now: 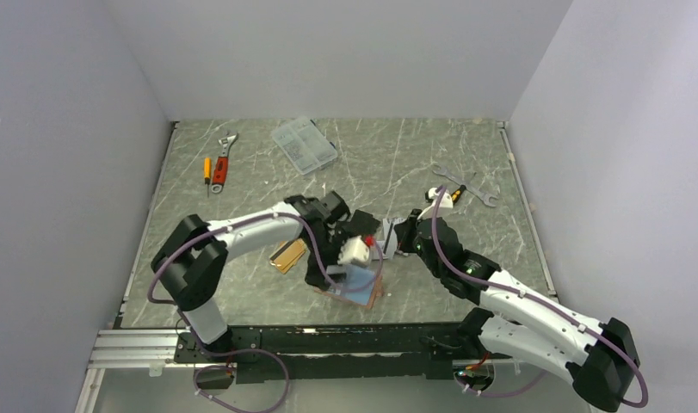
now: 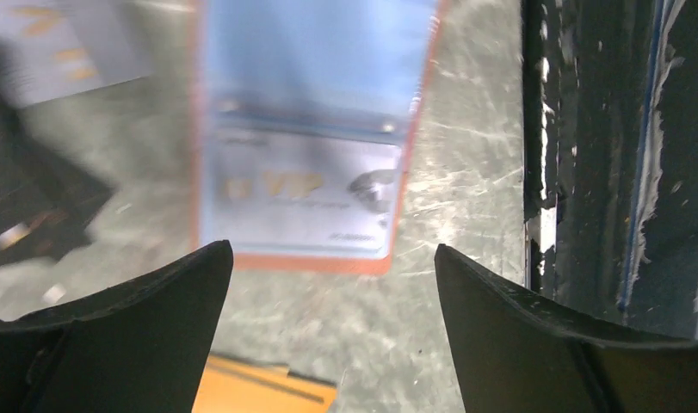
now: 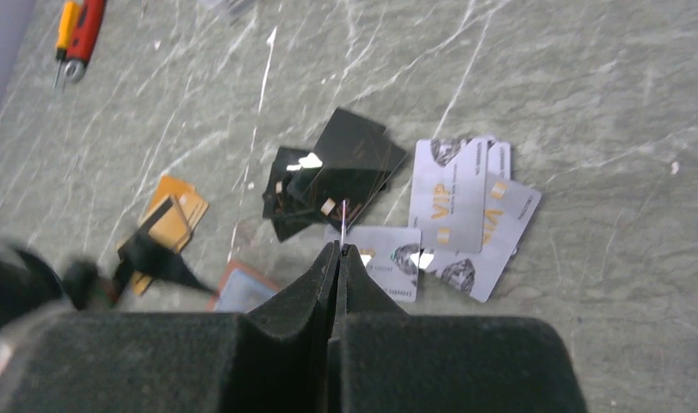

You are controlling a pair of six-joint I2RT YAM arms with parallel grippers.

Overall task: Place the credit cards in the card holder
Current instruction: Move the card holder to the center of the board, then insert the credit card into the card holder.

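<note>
The card holder (image 1: 364, 291) is laid open on the worktop (image 1: 371, 155), directly beneath the left hand (image 2: 332, 249), whose fingers are spread wide and empty. A thin card (image 3: 342, 217) is pinched edge-on in the closed right hand (image 3: 338, 249); the holder is found leftward of it, nearer the bases.

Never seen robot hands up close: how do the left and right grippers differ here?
The left gripper is spread wide, empty; the right gripper pinches a thin card edge-on. The left looks down on the open card holder; the right on loose silver cards. Both have black fingers.
</note>
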